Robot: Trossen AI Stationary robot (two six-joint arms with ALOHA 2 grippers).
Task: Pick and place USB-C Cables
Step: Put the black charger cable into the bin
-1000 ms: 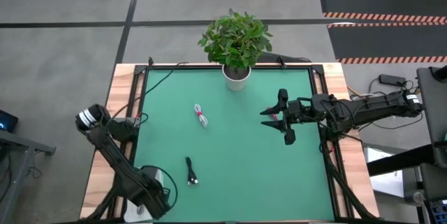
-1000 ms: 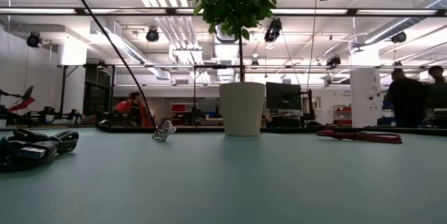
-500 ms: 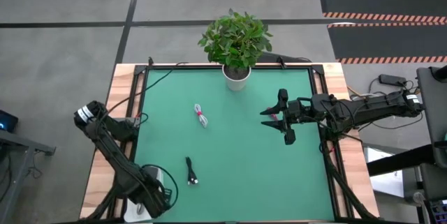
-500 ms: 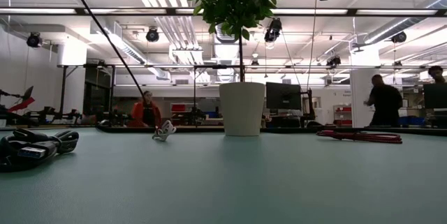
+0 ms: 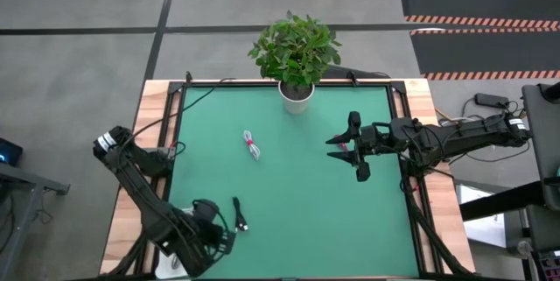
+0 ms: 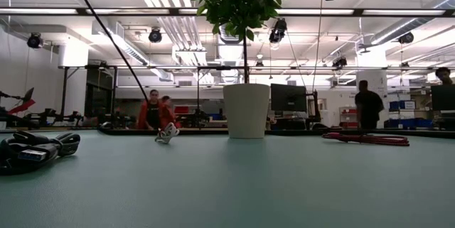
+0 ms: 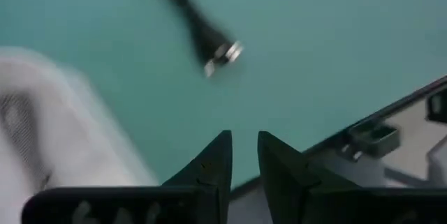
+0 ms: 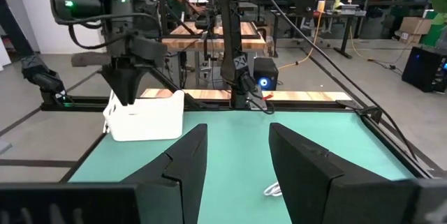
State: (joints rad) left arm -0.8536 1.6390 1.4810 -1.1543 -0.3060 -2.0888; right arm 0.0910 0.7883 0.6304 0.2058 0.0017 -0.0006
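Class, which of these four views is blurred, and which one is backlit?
Left wrist view: blurred, the black cable's plug smeared, a white shape soft-edged beside it. Low view: backlit by bright ceiling lights, so the plant reads dark above its white pot. High and right wrist views: evenly lit, sharp.

Matt green table mat (image 5: 297, 185), pale wood border (image 5: 150, 115), glossy white pot (image 6: 246, 111)

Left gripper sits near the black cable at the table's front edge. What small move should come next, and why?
Probably open the left gripper and ease it toward the black cable: its fingers stand nearly together with nothing between them, and the cable's plug lies just ahead on the mat.
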